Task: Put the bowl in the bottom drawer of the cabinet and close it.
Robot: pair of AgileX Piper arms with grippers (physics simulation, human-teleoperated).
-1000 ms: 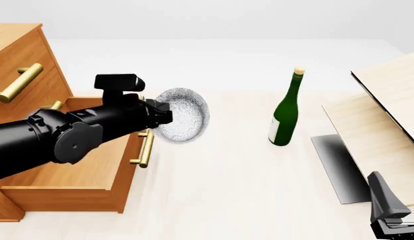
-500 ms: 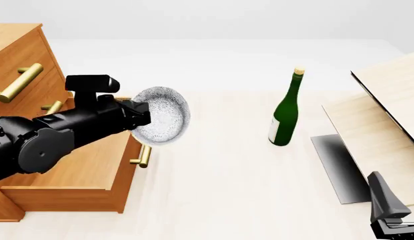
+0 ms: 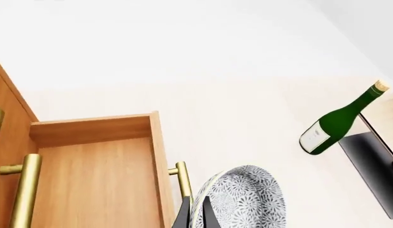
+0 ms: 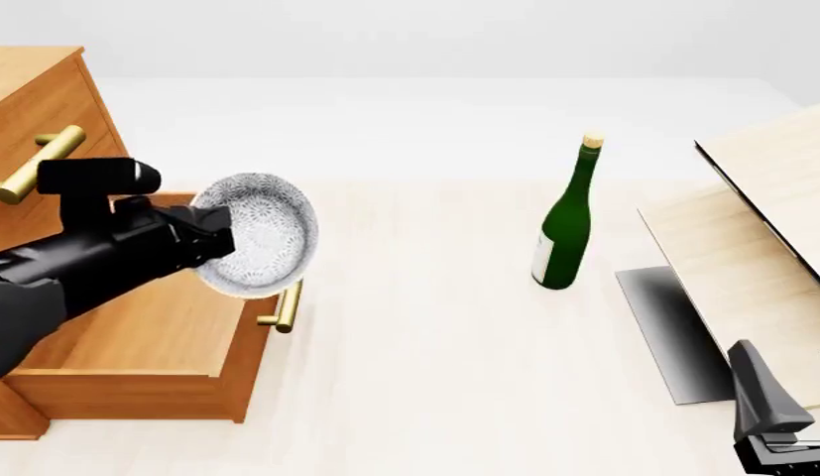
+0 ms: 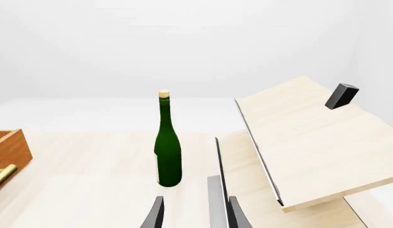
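Left tool [image 4: 214, 248] holds bowl [image 4: 262, 236] above bottom drawer's [image 4: 159, 327] front edge.

Speckled matt bowl [image 4: 264, 236]; smooth wooden bottom drawer [image 4: 159, 337].

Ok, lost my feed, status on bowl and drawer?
Left gripper shut on bowl, over bottom drawer's front edge. Drawer open. Right gripper idle, open. Nothing blocking.

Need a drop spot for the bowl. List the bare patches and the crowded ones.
Free: the bottom drawer floor, walled by its sides; the table between the drawer front and the green bottle. Crowded: right of the bottle, with the pale boards.
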